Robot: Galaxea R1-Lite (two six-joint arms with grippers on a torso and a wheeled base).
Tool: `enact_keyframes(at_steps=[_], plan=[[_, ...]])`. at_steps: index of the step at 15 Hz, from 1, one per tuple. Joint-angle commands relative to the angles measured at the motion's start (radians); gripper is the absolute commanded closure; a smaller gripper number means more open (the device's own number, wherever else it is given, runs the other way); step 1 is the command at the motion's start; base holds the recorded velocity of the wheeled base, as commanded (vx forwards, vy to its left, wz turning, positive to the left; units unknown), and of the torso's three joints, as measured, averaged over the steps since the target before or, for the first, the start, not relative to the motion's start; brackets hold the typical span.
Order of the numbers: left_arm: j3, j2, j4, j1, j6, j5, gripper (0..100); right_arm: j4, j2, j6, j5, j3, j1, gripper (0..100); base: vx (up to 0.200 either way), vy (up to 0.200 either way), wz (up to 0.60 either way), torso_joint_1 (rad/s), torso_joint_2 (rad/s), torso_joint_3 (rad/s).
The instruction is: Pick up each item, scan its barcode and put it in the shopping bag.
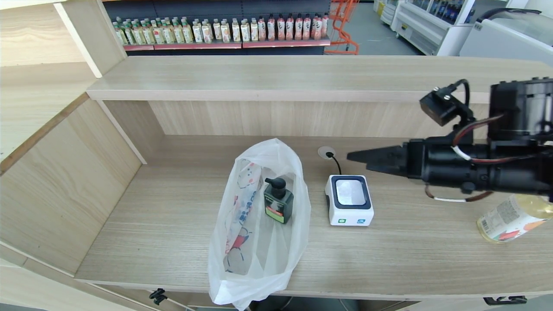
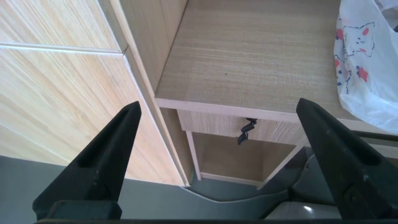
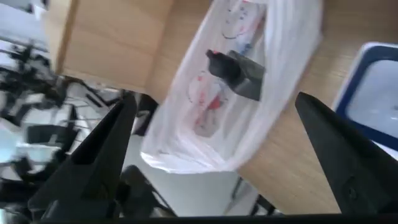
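Right gripper (image 1: pixel 351 157) hangs above counter (image 1: pixel 410 255), behind scanner (image 1: pixel 349 199); fingers apart, nothing held. Left gripper (image 2: pixel 219 109) off counter's near-left corner, fingers spread wide, nothing held. Shopping bag (image 1: pixel 298 233) lies open left of scanner, dark pump bottle (image 1: pixel 278 201) inside. Juice bottle (image 1: pixel 512 220) at counter's right end, below right arm.

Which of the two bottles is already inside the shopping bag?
The dark pump bottle; the pale labelled bottle lies outside, at the right of the counter.
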Motion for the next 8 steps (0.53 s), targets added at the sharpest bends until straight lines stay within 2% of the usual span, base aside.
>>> enact_keyframes(at_steps=[1,5,8], plan=[[0.0,0.0,0.0,0.0,0.0,0.0,0,0.1,-0.185,-0.179,-0.15,0.102,-0.111,0,0.0,0.0,0.0,0.0,0.0,0.0],[0.0,0.0,0.0,0.0,-0.002,0.0,0,0.104,-0.25,-0.178,-0.179,0.148,-0.116,0,0.0,0.0,0.0,0.0,0.0,0.0],[0.0,0.001,0.0,0.0,-0.008,0.001,0,0.104,-0.247,-0.178,-0.185,0.17,-0.134,0,-0.2,0.0,0.0,0.012,0.01,0.001]])
